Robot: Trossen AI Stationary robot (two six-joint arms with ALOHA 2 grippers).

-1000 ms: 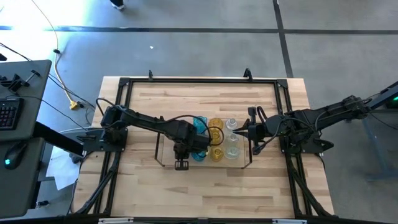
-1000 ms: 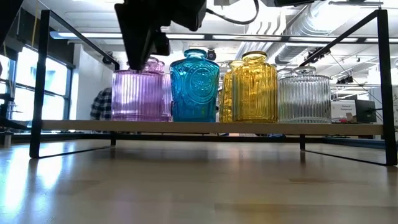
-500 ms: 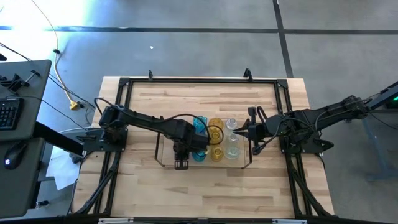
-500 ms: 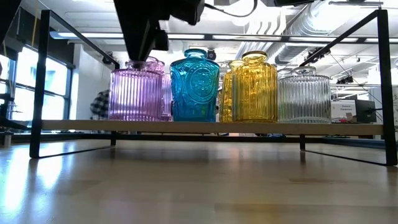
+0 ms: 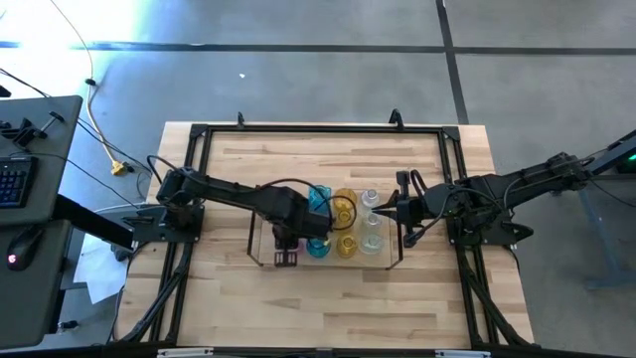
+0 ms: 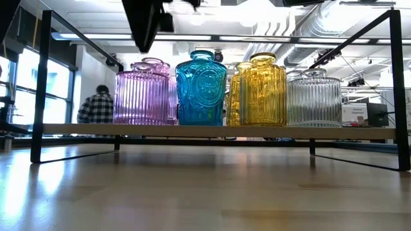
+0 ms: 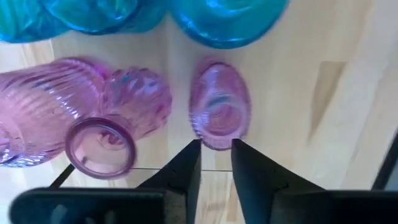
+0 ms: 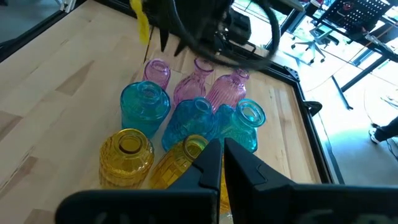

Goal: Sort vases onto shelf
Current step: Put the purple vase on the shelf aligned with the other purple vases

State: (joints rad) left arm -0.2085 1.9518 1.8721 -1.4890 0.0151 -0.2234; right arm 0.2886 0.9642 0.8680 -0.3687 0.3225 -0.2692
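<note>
Shelf (image 5: 260,261) on the wooden counter (image 5: 238,298), thin dark wire end frames, light wooden top, holds the glass vases: ribbed pink (image 6: 144,98), embossed teal blue (image 6: 201,88), ribbed yellow (image 6: 262,90), ribbed clear (image 6: 314,98), standing upright side by side in colour groups, bulbous with narrow necks. Left end effector (image 7: 216,146) hovers above the pink group, fingers nearly shut, holding nothing. Right end effector (image 8: 221,152) waits at the shelf's clear end, fingers nearly closed, empty. A person in a plaid shirt (image 6: 96,106) stands behind
</note>
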